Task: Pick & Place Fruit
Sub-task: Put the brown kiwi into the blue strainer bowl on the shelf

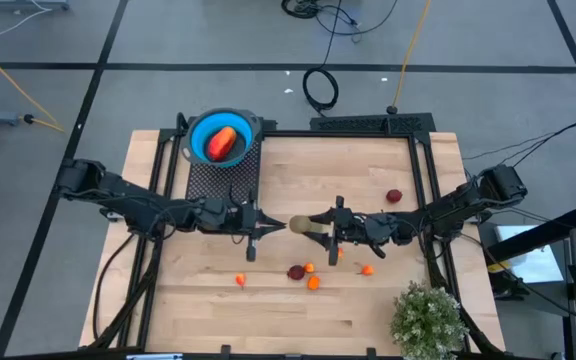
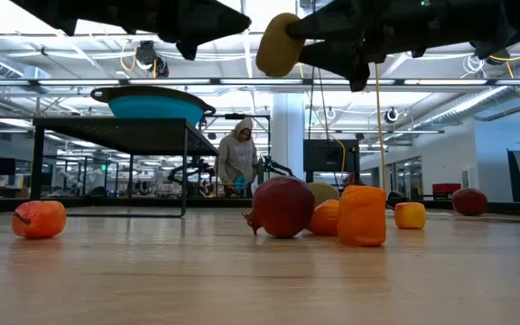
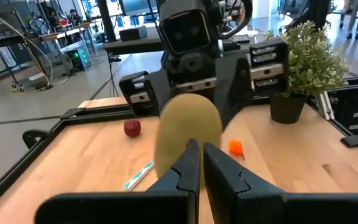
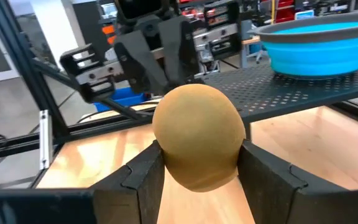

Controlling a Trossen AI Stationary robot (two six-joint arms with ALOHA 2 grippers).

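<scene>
Gripping the brownish-green oval (image 1: 301,224) above mid-table, the right gripper (image 1: 313,226) faces the left gripper (image 1: 276,225), whose fingers are pressed together, in the high view; red-orange piece (image 1: 224,142) sits in the blue bowl (image 1: 198,128). Low view: dark red fruit (image 2: 281,207) and orange ones on the table (image 2: 242,280). Right wrist view: oval clamped between both fingers.

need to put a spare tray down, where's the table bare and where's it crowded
Bare wood: the near-left corner, left of the lone orange piece, and the far strip between the black rack and the dark red fruit. Crowded: the middle, where the left gripper faces the right gripper holding the brownish-green oval, and the fruit cluster just in front of the grippers.
</scene>
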